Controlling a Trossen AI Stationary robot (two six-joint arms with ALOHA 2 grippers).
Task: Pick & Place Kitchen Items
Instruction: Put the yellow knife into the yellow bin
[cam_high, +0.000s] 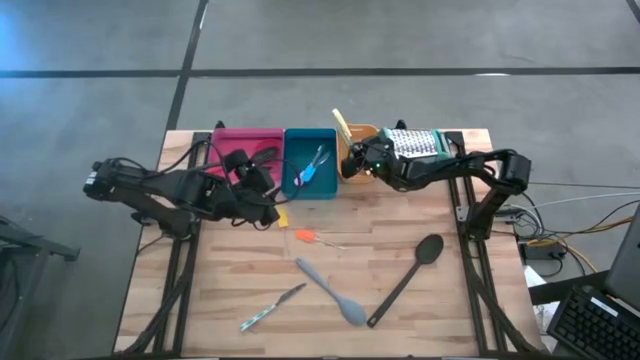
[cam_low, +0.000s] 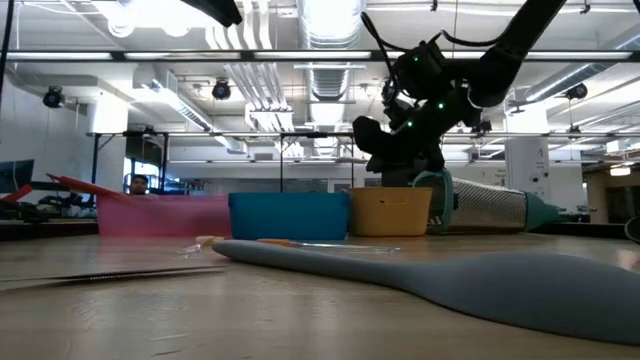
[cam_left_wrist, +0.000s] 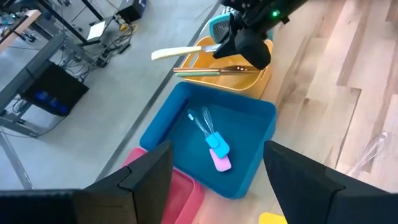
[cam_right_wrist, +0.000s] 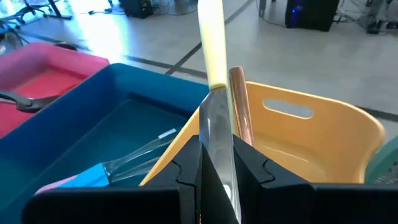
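Note:
My right gripper (cam_high: 352, 160) is over the orange tray (cam_high: 366, 134) at the table's far side, shut on a knife with a silver blade and a cream handle (cam_high: 340, 124). A copper-coloured utensil (cam_left_wrist: 211, 71) lies across that tray. The blue tray (cam_high: 310, 165) holds small blue- and pink-headed spatulas with clear handles. A dark spoon (cam_high: 263, 155) lies in the pink tray (cam_high: 245, 140). My left gripper (cam_high: 262, 192) hangs open near the pink and blue trays, with nothing between its fingers. My right gripper pinches the knife's silver blade (cam_right_wrist: 217, 134) between its two fingers (cam_right_wrist: 186, 177). The fingers lie along the blade, coming from the table's right side and slanting a little downward. The cream handle (cam_right_wrist: 211, 43) sticks out beyond the fingertips, over the orange tray's far rim.
A metal grater with teal trim (cam_high: 412, 142) lies right of the orange tray. On the open wood nearer the front lie an orange-handled tool (cam_high: 308, 237), a grey spoon (cam_high: 332, 292), a long black spoon (cam_high: 408, 276), a patterned knife (cam_high: 270, 308) and a small yellow piece (cam_high: 281, 216).

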